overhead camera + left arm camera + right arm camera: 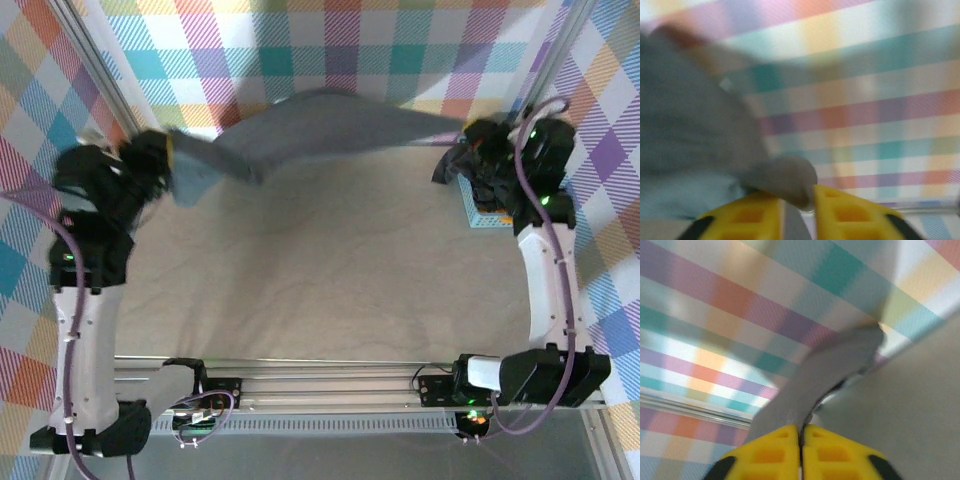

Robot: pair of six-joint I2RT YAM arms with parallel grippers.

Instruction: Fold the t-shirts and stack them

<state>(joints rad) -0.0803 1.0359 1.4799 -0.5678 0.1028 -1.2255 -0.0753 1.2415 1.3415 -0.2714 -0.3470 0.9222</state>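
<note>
Grey t-shirt [330, 125] strung in the air between both grippers, no fold made yet.
I have the left gripper [168, 162] clamped on one end and the right gripper [458, 158] clamped on the other end. Cloth runs taut from one to the other, hanging clear of the table [320, 290] beneath them. My read: early stage, the shirt is being spread out. It has to go down flat, get folded, then stacked; I see no folded pile. Top view gives me the whole span, plus the light blue basket [486, 212] just beside the right gripper on its near side. Wrist views give the pinch instead: right fingers [771, 451] pressed together on a grey strip, left fingers [755, 215] nipping a grey wad, blurry, slight gap between them.
</note>
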